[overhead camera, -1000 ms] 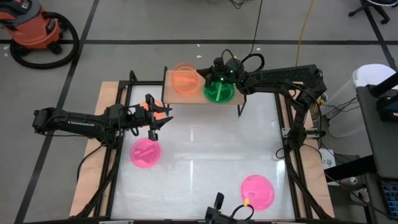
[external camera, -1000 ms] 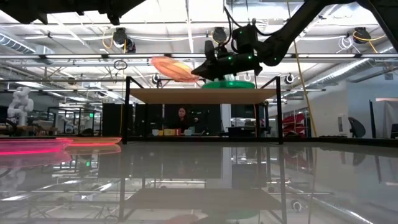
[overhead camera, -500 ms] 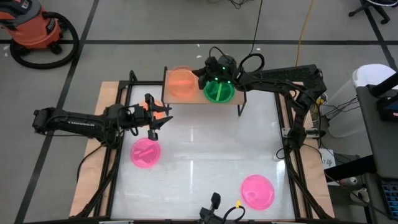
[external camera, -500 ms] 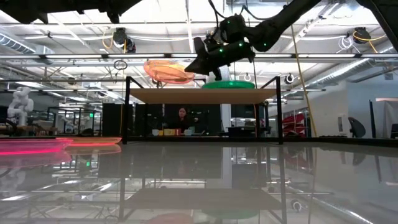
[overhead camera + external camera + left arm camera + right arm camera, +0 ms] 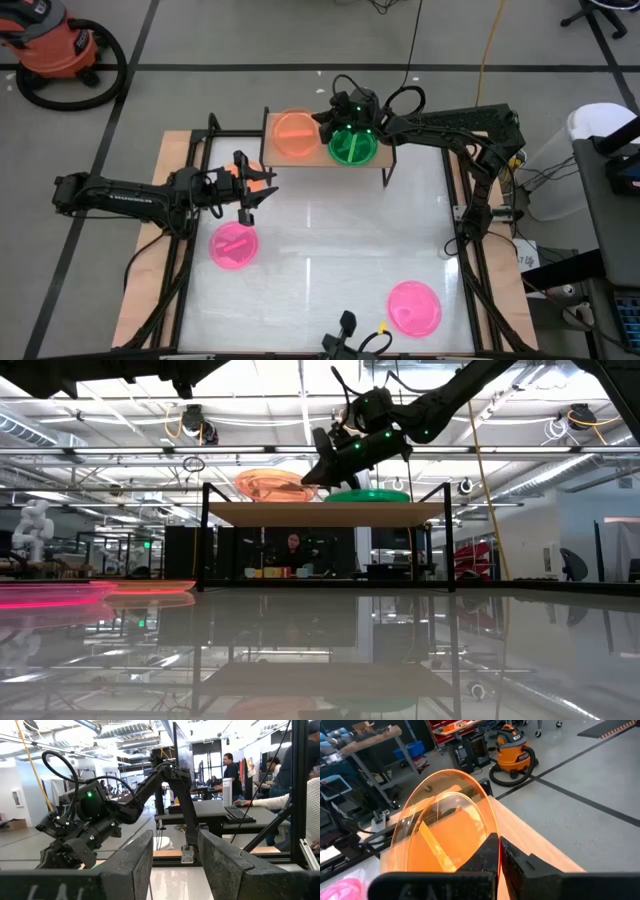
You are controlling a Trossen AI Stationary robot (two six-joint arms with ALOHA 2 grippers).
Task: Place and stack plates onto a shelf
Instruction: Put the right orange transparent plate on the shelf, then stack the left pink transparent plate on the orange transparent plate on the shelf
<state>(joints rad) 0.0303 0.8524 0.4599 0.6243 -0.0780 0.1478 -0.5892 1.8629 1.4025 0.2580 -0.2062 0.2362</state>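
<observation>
Lowered onto the shelf, orange plate stays pinched by right end effector.

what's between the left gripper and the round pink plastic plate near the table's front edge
In the high view, only bare white tabletop lies between the open left gripper and that pink plate. The other pink plate sits off that line, just below the gripper.

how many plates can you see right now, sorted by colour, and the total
Orange: 2, one orange plate on the table and the orange plate on the shelf
Green: 1, the green plate beside it
Pink: 2, one pink plate and another pink plate
Total: 5
</observation>
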